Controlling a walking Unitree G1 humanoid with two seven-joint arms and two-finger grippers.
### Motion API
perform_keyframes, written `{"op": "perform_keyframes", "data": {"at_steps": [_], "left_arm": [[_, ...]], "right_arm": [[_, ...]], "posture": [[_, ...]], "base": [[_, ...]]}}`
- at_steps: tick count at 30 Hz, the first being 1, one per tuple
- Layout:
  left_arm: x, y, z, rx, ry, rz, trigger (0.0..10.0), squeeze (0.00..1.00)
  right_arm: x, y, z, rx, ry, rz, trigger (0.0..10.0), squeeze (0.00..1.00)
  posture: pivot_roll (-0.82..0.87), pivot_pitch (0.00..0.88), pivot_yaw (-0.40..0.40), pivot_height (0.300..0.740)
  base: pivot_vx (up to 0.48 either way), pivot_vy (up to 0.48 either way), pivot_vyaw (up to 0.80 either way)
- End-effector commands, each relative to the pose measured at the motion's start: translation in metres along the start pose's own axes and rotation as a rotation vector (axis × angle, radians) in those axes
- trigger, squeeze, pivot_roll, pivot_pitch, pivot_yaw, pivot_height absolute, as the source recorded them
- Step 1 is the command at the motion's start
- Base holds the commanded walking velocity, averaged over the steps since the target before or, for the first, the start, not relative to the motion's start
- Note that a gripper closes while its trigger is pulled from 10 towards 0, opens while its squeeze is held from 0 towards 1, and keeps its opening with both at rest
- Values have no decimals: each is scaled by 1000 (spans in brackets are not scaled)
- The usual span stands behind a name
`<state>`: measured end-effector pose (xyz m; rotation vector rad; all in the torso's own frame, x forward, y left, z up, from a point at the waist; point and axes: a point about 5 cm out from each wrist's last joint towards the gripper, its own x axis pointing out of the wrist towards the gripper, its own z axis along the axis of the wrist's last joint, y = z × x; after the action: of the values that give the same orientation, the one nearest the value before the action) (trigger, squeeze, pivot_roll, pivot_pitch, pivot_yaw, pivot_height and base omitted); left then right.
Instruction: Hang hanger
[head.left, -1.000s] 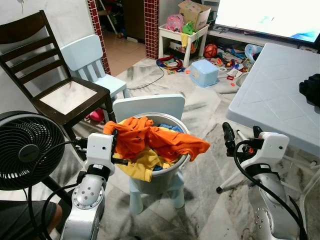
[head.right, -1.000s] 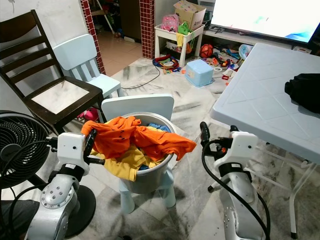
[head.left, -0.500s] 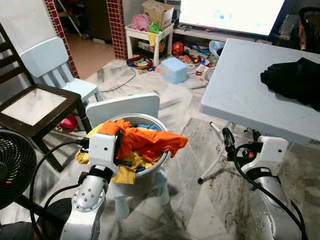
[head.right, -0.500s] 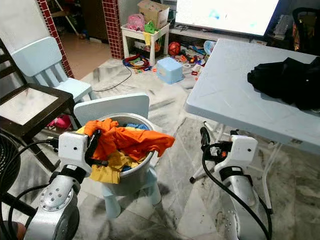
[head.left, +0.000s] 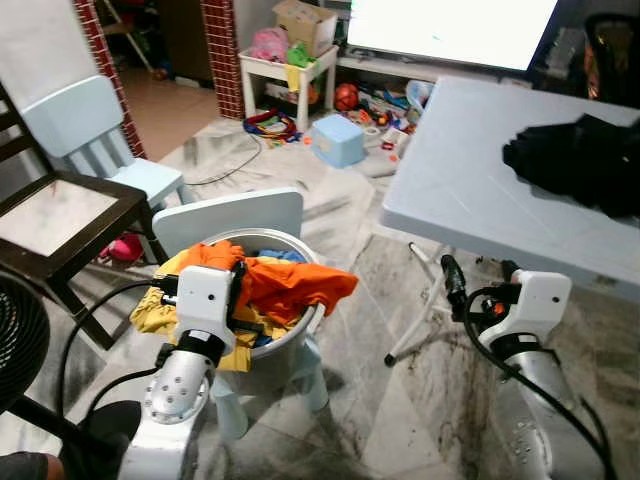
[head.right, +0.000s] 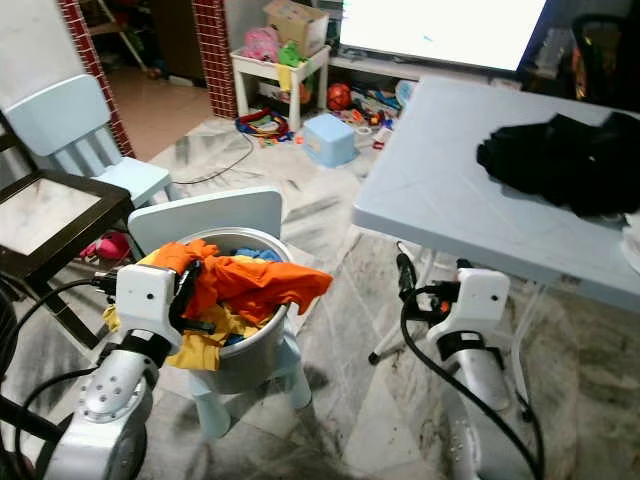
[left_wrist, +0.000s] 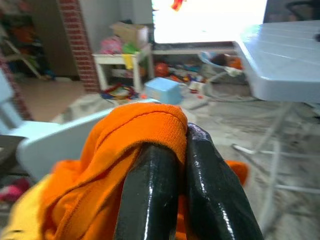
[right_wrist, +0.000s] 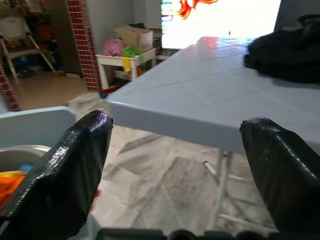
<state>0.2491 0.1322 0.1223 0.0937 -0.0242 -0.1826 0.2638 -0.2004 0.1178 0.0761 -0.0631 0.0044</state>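
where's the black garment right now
In the head views, the black garment lies on the pale folding table at the robot's right, beyond the open right gripper.

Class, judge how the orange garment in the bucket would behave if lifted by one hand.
The orange garment would probably sag: it already drapes over the bucket rim. It looks light, thin knit. Pinched in the left hand, it may drag the yellow cloth beneath.

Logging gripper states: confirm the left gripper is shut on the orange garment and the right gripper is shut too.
The right gripper is open, not shut: the right wrist view shows its fingers wide apart. The left gripper is indeed shut on the orange garment.
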Motion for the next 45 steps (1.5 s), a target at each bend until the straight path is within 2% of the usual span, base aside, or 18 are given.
{"op": "perform_keyframes", "data": {"at_steps": [1,25,33,36,37,39,40,41,45], "left_arm": [[-2,4,2,9,-2,9,10000,0],[2,-4,3,-8,-5,-4,10000,0],[9,-12,9,-32,-31,-31,10000,0],[12,-20,12,-1,-36,-86,10000,0],[13,-27,15,9,-36,-158,10000,0],[13,-30,16,17,-35,-187,10000,0],[14,-36,19,25,-38,-252,10000,0],[15,-42,20,-2,-9,-312,10000,0],[15,-50,27,-41,-6,-386,10000,0]], "right_arm": [[2,2,4,-2,-9,6,10000,0],[7,0,7,-16,-12,-1,10000,0],[11,-1,9,-24,-18,0,10000,0],[12,0,9,-25,-18,4,10000,0],[12,0,9,-25,-18,6,10000,0],[12,0,9,-25,-18,6,10000,0],[12,0,9,-25,-18,7,10000,0],[13,0,9,-26,-18,10,10000,0],[15,1,9,-26,-20,14,10000,0]], "posture": [[17,85,-14,740],[0,80,-22,740],[-4,74,-23,740],[-3,71,-25,740],[-1,71,-28,740],[-1,71,-28,740],[-1,71,-28,740],[0,68,-30,740],[1,68,-29,740]], "base": [[0,-442,0],[0,-415,0],[0,-247,0],[0,0,0],[0,0,0],[0,0,0],[0,0,0],[0,0,0],[0,0,0]]}}
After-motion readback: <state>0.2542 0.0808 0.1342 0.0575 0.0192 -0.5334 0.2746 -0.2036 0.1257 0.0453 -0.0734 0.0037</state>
